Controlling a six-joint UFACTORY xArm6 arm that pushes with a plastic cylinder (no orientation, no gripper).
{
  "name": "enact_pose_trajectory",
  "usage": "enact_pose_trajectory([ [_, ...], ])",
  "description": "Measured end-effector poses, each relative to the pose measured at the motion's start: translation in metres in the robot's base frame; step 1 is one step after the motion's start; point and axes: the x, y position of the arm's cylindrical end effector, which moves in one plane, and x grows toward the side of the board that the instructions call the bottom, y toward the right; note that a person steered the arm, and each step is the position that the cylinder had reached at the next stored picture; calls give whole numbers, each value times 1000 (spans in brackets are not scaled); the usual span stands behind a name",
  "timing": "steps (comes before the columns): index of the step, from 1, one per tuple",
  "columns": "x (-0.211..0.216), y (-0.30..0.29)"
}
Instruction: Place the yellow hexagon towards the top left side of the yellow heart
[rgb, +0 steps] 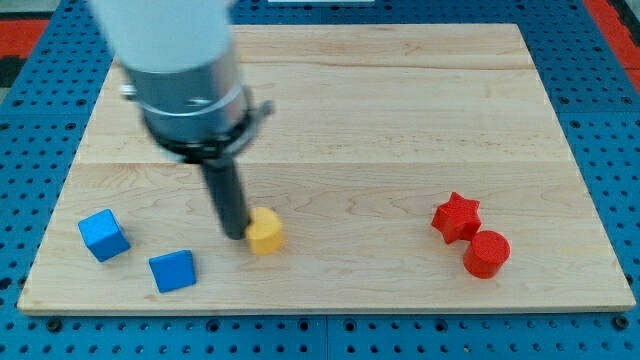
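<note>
A yellow hexagon (265, 232) lies on the wooden board (400, 120) at the lower middle-left. My tip (233, 236) is at the hexagon's left side, touching or nearly touching it. The rod hangs from the grey arm body at the view's top left. No yellow heart shows in the view; the arm may hide part of the board.
A blue cube (104, 236) and a blue block (173, 271) lie at the lower left. A red star (456, 217) and a red cylinder (487, 253) lie close together at the lower right. The board rests on a blue pegboard surface.
</note>
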Motion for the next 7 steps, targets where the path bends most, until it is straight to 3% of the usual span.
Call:
enact_pose_trajectory([
  [1,-20,26],
  [3,-144,-9],
  [4,-192,-72],
  [5,-207,-142],
  [6,-175,-135],
  [7,-161,-90],
])
